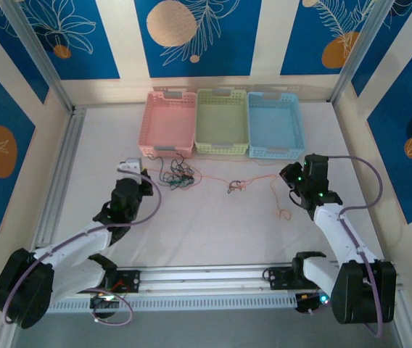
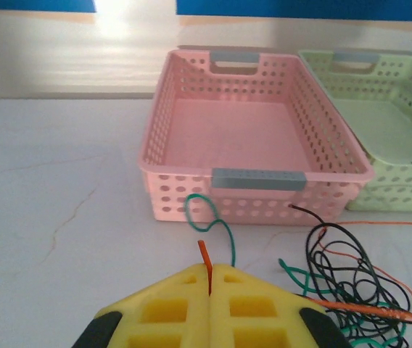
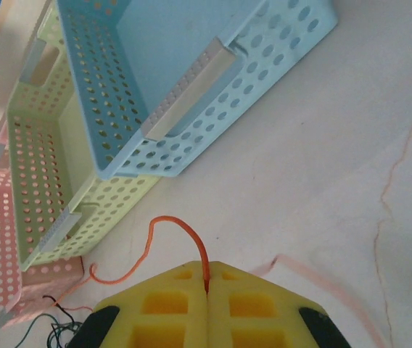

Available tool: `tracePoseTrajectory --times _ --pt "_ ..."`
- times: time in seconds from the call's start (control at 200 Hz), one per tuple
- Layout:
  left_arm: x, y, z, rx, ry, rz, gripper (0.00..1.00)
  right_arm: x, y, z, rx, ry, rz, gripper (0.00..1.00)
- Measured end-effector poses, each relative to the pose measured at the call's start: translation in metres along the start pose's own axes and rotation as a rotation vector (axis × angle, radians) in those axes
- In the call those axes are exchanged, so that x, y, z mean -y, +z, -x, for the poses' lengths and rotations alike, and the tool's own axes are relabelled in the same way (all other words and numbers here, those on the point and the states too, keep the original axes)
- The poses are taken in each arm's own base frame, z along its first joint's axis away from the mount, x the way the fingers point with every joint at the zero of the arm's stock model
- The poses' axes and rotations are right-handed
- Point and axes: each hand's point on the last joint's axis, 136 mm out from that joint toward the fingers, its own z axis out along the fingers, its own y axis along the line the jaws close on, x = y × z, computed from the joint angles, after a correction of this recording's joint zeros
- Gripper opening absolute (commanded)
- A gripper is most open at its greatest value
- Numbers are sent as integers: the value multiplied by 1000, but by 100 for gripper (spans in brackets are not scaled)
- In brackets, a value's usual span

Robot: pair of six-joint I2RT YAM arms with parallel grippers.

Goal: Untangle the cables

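Yellow-padded left gripper [image 2: 209, 279] pinches red cable [image 2: 204, 257], arm raised | right gripper [image 3: 207, 279] pinches orange cable [image 3: 171, 218], arm outstretched

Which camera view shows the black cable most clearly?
The left wrist view: the black cable lies close, its loops distinct. The top view gives a tiny dark squiggle; the right wrist view, a thin bit bottom left.

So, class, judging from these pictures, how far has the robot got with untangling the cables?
Done: nothing looks separated; the pink basket, green basket and blue basket are empty. In hand: the left end effector is shut on a red wire, the right end effector on an orange wire. Left: the clump by the pink basket and the small knot mid-table.
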Motion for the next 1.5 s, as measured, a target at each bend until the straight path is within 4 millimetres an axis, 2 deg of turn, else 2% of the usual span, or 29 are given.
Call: tracePoseTrajectory --times 0.32,0.56,0.715,0.94,1.136,1.501 --pt "-21 0 -7 -19 -75 61 0 4 0 -1 -1 14 -5 0" --pt "-41 -2 -11 -20 -134 123 0 13 -7 14 48 54 -25 0" --pt "-56 -6 -12 -10 -183 171 0 29 -13 24 94 119 -48 0" --pt "-63 -7 -14 -12 -220 196 0 42 -15 27 103 160 -79 0" --pt "-79 -9 -19 -12 -272 243 0 57 -27 48 173 230 -97 0" --pt "-93 -14 -27 -12 -332 283 0 86 -39 71 236 357 -127 0"
